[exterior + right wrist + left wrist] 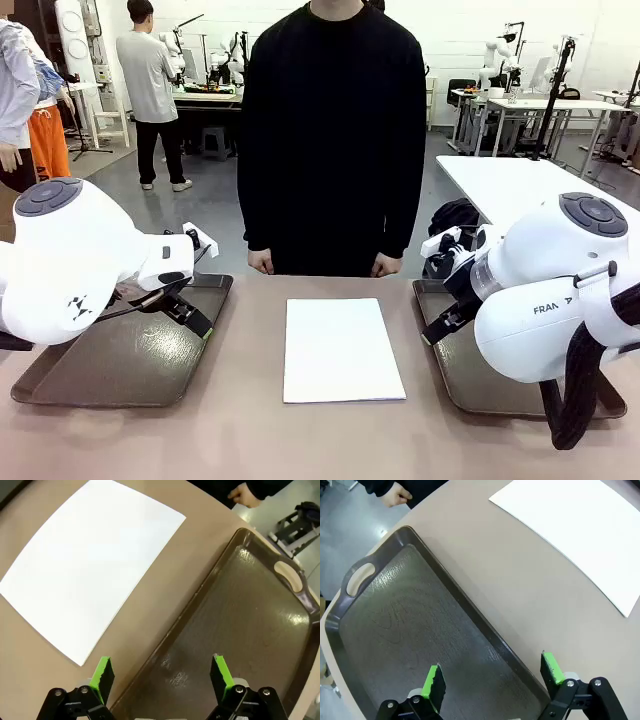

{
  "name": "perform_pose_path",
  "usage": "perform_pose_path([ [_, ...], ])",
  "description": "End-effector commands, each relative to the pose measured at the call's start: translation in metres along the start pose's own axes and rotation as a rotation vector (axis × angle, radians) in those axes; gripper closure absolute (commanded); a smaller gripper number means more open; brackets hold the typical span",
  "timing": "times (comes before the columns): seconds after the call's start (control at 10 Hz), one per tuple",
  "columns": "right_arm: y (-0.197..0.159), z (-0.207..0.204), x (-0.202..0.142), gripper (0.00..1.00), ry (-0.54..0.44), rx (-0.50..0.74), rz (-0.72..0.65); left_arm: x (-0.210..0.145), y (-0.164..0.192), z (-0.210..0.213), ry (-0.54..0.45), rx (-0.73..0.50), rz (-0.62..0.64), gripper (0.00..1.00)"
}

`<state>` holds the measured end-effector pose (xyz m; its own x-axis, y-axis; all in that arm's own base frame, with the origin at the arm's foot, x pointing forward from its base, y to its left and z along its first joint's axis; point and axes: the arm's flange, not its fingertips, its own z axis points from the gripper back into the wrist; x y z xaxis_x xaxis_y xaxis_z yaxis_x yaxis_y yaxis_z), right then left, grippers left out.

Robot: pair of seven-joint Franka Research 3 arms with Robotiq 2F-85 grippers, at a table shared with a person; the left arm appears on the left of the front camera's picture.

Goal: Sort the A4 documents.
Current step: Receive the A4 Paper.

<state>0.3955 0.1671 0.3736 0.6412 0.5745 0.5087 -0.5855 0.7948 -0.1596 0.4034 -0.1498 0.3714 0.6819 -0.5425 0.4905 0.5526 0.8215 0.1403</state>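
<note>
The left pincer (491, 672) is held spread above the counter (240, 440), with nothing between its green pads (432, 680). One finger is poised over the dark brown left tray (410, 630), the other over the bare counter just past the tray's long rim, so the rim runs beneath the gap.

The right pincer (161, 671) is likewise spread and holds nothing. It is set across the long rim of the right tray (240, 630), one finger over the tray and one over the counter.

The A4 documents (343, 350), a flat white stack, are seen lying between the two pincers, ahead of each and apart from both, touching neither tray.

Beyond the stack, a person (332, 130) in black is seen standing at the counter's far edge, with hands (261, 263) curled at its rim.
</note>
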Motion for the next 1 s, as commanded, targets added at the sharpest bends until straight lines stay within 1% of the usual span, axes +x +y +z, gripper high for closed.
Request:
perform_pose_path([
  [0.0,0.0000,0.0000,0.0000,0.00,0.000,0.000,0.000,0.0000,-0.0001,0.0000,0.000,0.000,0.000,0.00],
  [0.9,0.0000,0.0000,0.0000,0.00,0.000,0.000,0.000,0.0000,-0.0001,0.0000,0.000,0.000,0.000,0.00],
])
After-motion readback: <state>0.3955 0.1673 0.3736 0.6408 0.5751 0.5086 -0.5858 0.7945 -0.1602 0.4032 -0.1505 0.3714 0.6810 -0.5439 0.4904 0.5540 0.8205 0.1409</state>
